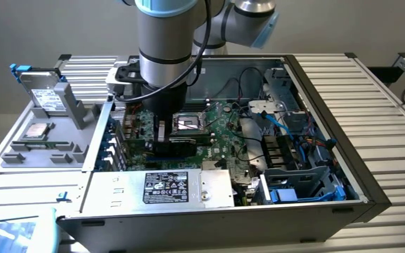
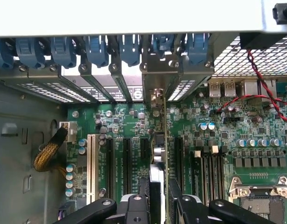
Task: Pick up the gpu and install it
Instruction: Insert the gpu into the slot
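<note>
The gpu (image 2: 160, 151) stands on edge above the expansion slots of the motherboard (image 2: 120, 121), inside the open computer case (image 1: 315, 84). In the wrist view it is seen edge-on, with its silver end bracket up against the row of rear slot openings, just below the blue retaining clips (image 2: 97, 46). Whether its connector is fully down in a slot cannot be told. The gripper (image 2: 160, 203) is clamped on the gpu, one black finger on each face of the card. In the exterior view the arm reaches straight down into the case, with the gripper (image 1: 162, 136) just beside the CPU socket (image 1: 187, 122), on the exterior view's left of it. A white slot (image 2: 92, 161) lies a few slots away from the card. A twisted red and black wire (image 2: 260, 74) runs across the board near the rear ports. The case rests on a slatted metal table (image 1: 371, 105), and a hard drive (image 1: 46, 97) stands in a grey fixture outside the case.
</note>
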`<action>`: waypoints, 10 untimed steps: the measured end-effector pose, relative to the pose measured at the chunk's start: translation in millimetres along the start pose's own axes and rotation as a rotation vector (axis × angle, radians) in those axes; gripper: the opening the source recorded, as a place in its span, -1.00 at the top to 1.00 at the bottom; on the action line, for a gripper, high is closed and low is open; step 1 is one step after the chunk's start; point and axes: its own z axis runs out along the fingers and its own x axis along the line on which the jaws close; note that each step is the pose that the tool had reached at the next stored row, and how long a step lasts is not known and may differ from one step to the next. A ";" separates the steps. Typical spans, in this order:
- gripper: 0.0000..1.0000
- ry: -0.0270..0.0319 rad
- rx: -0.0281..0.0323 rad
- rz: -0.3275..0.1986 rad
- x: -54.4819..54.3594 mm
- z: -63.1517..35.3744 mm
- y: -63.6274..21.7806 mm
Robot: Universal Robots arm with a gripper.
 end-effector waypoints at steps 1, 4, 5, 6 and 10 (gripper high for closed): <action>0.45 0.0000 -0.0003 0.000 -0.3 0.0 -0.1; 0.45 0.0000 -0.0007 0.001 -0.9 0.0 0.0; 0.45 0.0000 -0.0007 0.001 -1.0 0.0 0.1; 0.45 0.0000 -0.0008 0.001 -1.1 0.0 0.1; 0.45 0.0005 -0.0009 0.001 -1.1 1.3 1.3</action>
